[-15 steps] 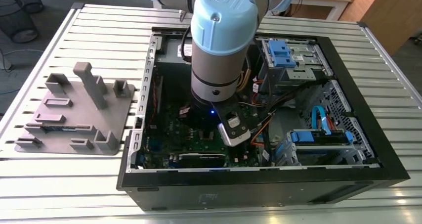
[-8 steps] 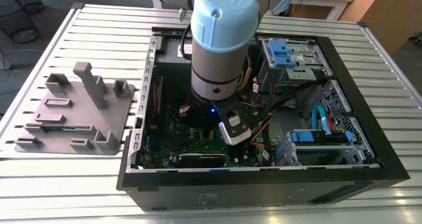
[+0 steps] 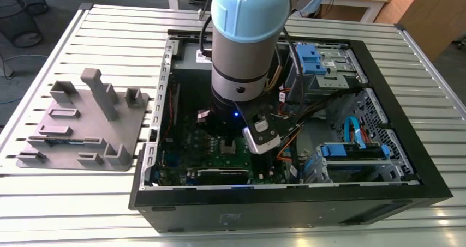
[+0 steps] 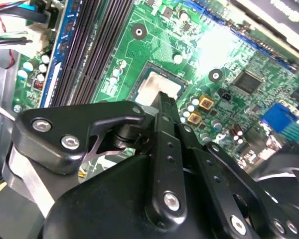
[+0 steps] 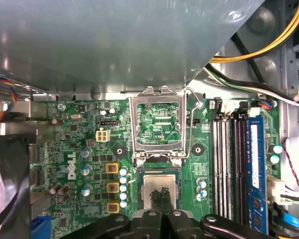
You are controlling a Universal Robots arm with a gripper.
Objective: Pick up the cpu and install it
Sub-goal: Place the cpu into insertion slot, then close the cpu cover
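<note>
**Second wrist view.** Nearest you is the gripper (image 4: 164,97): matte black linkage plates joined by round silver screw heads, narrowing to slim fingers that you see edge-on. Their tips sit on or just over the cpu (image 4: 154,85). The cpu is a flat square with a shiny silver-grey top, lying level in its recess on the glossy green motherboard (image 4: 164,45). Two ringed mounting holes (image 4: 138,31) flank the recess, and two yellow square components (image 4: 207,102) stand just beside it.

**First wrist view.** Here you look along the fingers. Both black tips are drawn together, closed on themselves, over the middle of the cpu (image 5: 150,185). The chip is therefore seated in the socket and free of your grip. The socket frame (image 5: 134,124), a thin rectangle of bright stamped metal with an open window, stands tilted away from the chip, its wire lever (image 5: 190,124) beside it. Count three yellow square components (image 5: 112,187) in a row and four long dark memory slots (image 5: 224,164) running parallel.

**Exterior view.** The arm (image 3: 244,40), a pale blue cap over a grey sleeve, reaches down into the open black computer case (image 3: 291,209). The case lies on a ribbed aluminium table (image 3: 73,203). Two blue plastic drive brackets (image 3: 309,59) sit inside the case. The grey moulded tray (image 3: 80,127) with upright posts lies on the table towards the exterior view's left, outside the case.
</note>
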